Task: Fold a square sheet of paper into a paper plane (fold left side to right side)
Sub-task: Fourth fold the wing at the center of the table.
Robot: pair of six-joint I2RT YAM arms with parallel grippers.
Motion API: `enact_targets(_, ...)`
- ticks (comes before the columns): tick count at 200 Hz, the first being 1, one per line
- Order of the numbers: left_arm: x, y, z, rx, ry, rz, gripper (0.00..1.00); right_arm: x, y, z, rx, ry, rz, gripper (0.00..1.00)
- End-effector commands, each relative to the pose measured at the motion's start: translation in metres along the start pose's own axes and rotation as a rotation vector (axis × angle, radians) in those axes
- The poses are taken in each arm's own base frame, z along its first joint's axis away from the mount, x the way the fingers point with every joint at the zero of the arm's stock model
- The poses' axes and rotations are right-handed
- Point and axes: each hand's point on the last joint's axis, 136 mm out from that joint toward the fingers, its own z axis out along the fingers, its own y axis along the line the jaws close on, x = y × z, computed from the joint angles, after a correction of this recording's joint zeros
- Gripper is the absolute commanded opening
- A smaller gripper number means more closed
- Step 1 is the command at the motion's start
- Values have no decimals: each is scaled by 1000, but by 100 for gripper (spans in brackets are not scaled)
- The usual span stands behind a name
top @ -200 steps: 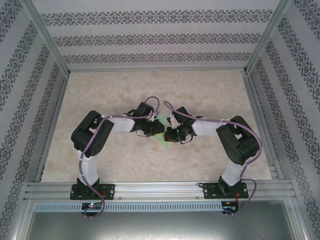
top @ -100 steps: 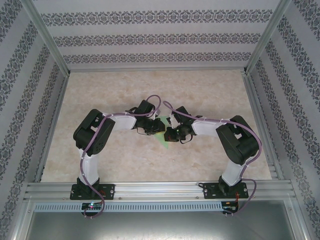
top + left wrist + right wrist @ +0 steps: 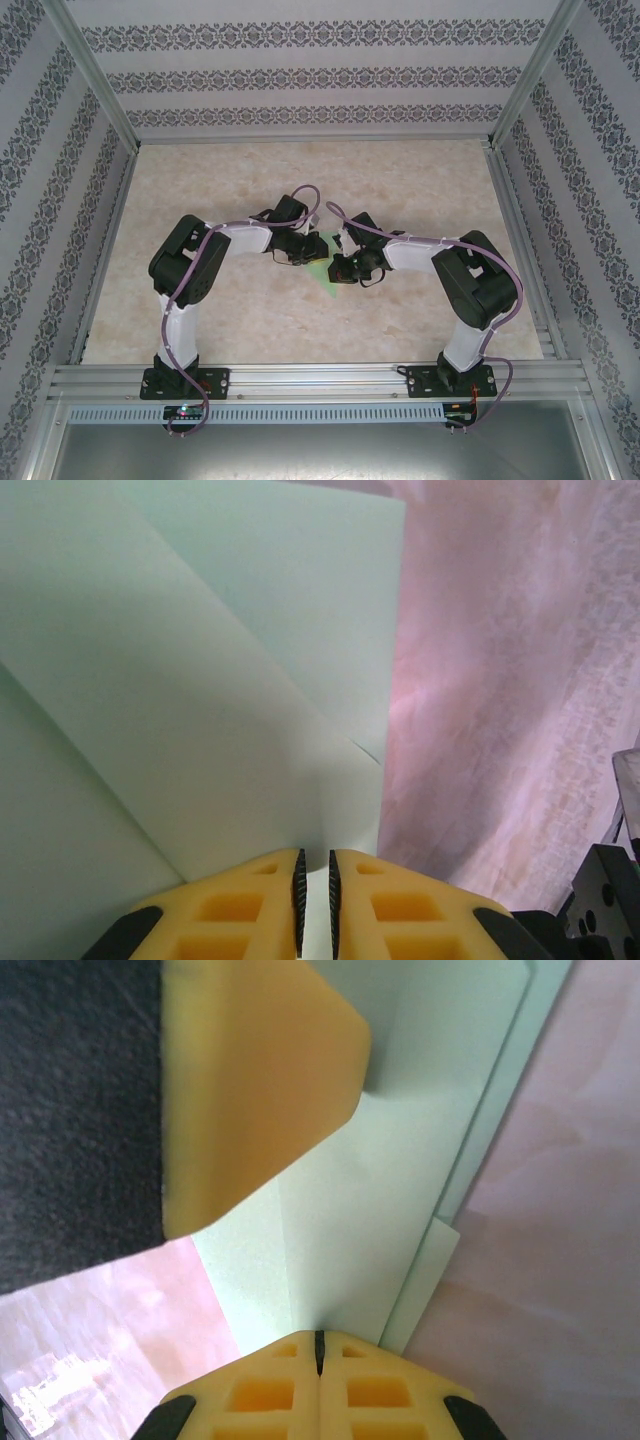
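White links (image 3: 178,335), black joints (image 3: 186,265) and purple cables (image 3: 305,193); the left end effector (image 3: 315,865) has yellow, black-padded fingers (image 3: 250,910).

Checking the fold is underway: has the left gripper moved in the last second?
Yes, slightly. In the overhead view the left gripper, part open over the green paper, has crept away from the metal rail at the near edge, toward the back wall.

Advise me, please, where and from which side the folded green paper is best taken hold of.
I would pinch the folded green paper by its lifted flap's thin edge, low from the right, as the right gripper does. The rest lies flat in layers on the table, offering nothing else to pinch.
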Motion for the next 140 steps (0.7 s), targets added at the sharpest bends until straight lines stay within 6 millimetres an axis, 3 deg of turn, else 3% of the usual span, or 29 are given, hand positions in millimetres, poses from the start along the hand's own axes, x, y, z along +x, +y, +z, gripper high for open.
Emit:
enact_targets(1,-27,31,-3,-88,-67,-6,19,55,-64,11,247,169,88,0)
enact_targets(66,-35,24,-9,-68,-71,6,19,54,-64,11,251,170,83,0)
enact_targets(140,-37,-12,-45,6,-150,80,23,51,-60,8,249,166,83,0)
